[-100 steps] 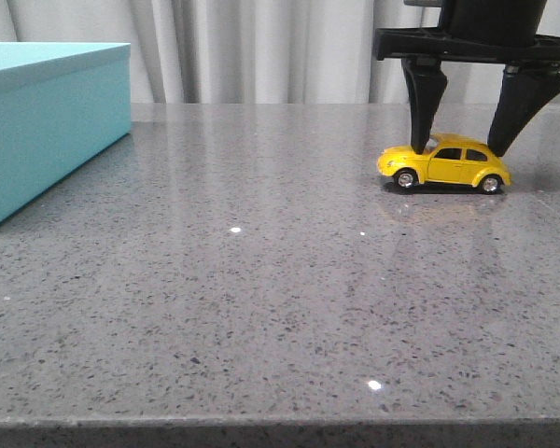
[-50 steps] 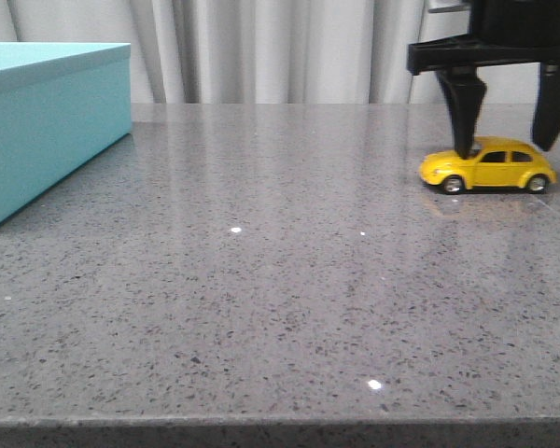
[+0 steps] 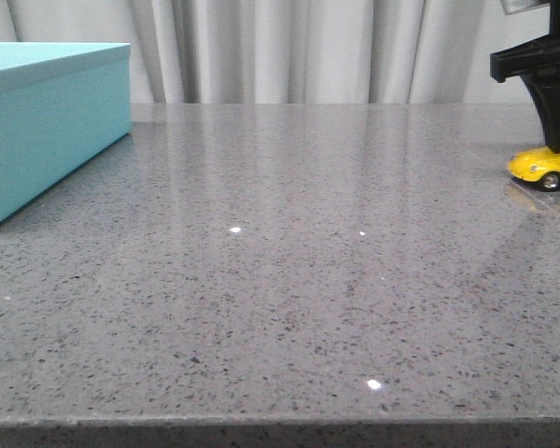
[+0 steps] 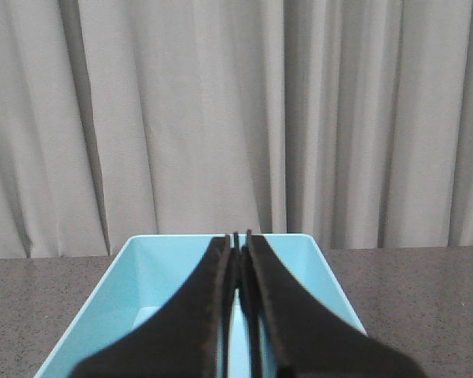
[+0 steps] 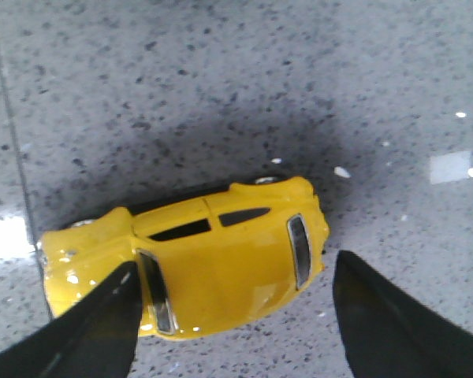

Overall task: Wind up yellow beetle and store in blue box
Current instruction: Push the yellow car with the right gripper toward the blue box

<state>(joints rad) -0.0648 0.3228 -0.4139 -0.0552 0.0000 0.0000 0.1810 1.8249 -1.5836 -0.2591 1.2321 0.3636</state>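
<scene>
The yellow beetle (image 3: 549, 166) stands on its wheels at the far right of the grey table, partly cut off by the front view's edge. My right gripper (image 5: 236, 269) is open and straddles the beetle (image 5: 221, 260) lengthwise. One finger (image 5: 94, 323) rests against the bonnet and windscreen, while the other finger (image 5: 394, 323) stands clear of the rear. Only one black finger (image 3: 555, 112) shows in the front view. The blue box (image 3: 47, 121) sits at the far left. My left gripper (image 4: 238, 238) is shut with nothing in it, above the open blue box (image 4: 158, 272).
The speckled grey table (image 3: 280, 280) stretches between box and car, with its front edge close to the camera. Pale curtains (image 3: 280, 47) hang behind the table's back edge.
My right gripper and the yellow beetle have slid rightward across the table, from right of centre to the right edge of the front view. The blue box has not moved.
</scene>
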